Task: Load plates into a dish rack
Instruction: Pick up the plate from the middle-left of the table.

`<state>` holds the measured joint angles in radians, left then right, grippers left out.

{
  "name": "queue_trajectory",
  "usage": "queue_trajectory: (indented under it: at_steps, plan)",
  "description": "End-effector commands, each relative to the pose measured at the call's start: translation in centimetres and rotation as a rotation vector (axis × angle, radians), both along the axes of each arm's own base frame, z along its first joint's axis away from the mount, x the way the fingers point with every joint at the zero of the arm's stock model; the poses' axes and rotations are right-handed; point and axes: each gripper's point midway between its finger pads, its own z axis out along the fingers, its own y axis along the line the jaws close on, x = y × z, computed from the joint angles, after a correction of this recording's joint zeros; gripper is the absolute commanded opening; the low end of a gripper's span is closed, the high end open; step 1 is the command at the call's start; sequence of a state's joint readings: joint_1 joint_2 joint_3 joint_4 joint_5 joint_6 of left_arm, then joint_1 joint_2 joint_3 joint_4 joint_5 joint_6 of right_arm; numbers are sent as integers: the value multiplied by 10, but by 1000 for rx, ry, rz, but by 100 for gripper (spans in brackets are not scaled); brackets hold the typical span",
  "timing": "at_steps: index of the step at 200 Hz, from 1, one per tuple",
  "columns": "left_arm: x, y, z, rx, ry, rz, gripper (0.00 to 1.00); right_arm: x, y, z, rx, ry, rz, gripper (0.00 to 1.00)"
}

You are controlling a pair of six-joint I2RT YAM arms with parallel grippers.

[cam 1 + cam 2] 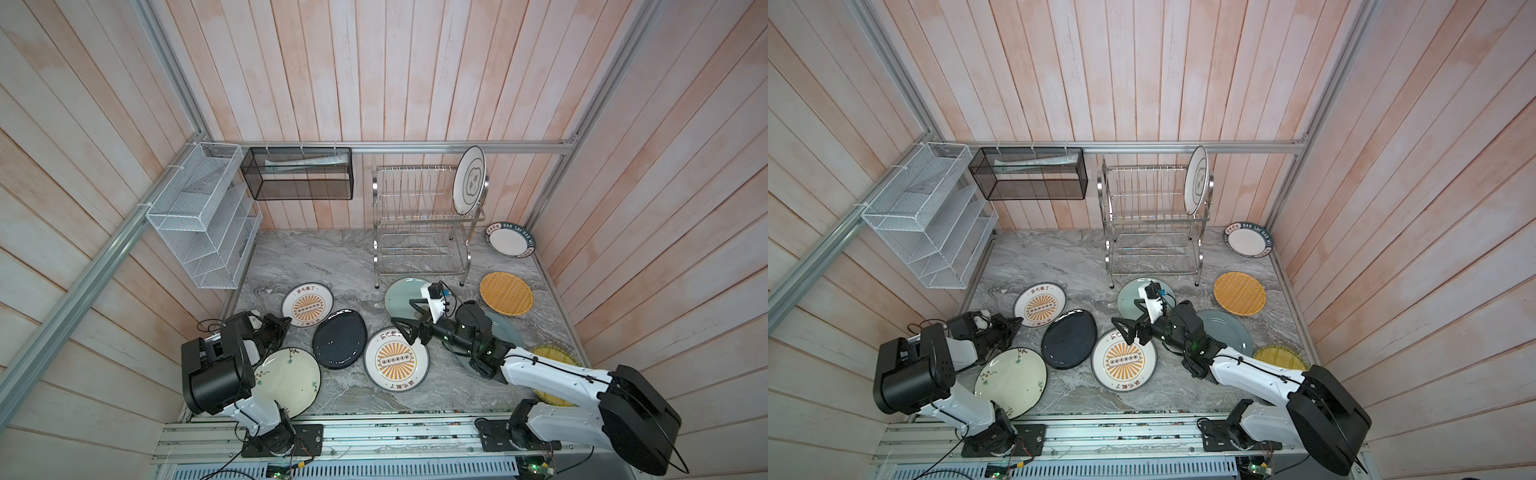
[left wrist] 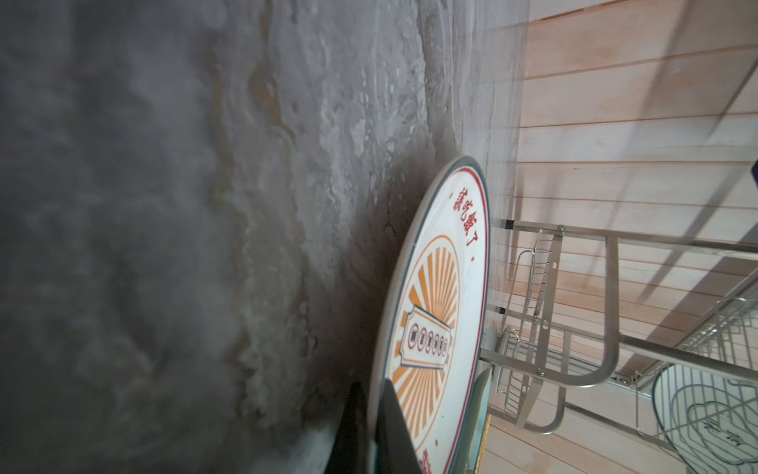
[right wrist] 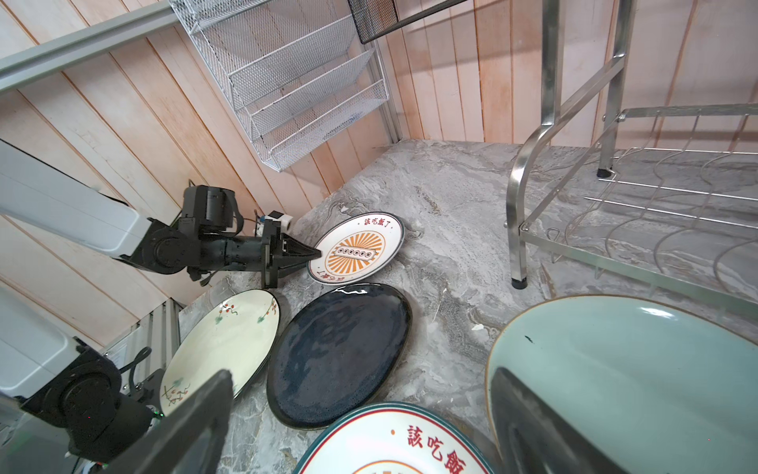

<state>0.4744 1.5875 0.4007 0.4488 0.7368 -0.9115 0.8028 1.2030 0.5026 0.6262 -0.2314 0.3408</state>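
Gripping sunburst plate (image 3: 355, 248) rim, left hand (image 3: 316, 254) clamped, right hand (image 1: 402, 311) spread

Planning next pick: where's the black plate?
In a top view, the black plate lies left of centre, between the flowered plate and the nearer sunburst plate.
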Motion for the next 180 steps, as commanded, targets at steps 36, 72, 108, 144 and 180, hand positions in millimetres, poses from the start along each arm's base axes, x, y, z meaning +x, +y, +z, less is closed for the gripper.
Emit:
queue_trajectory:
  at_steps: [36, 72, 108, 144, 180]
  plan:
    - [11, -2, 123, 64, -272, -17, 0, -10, -9, 29, 49, -30, -3, 98]
    - [0, -34, 190, 108, -411, -126, 0, -18, -2, 55, 98, 18, 55, 98]
    - [-9, -105, 239, 131, -537, -331, 0, -14, 0, 71, 126, 91, 48, 98]
    - [-12, -166, 259, 96, -606, -508, 0, -6, -4, 82, 159, 206, 28, 98]
    - [-7, -216, 262, 51, -630, -634, 0, 11, -21, 95, 205, 294, -28, 96]
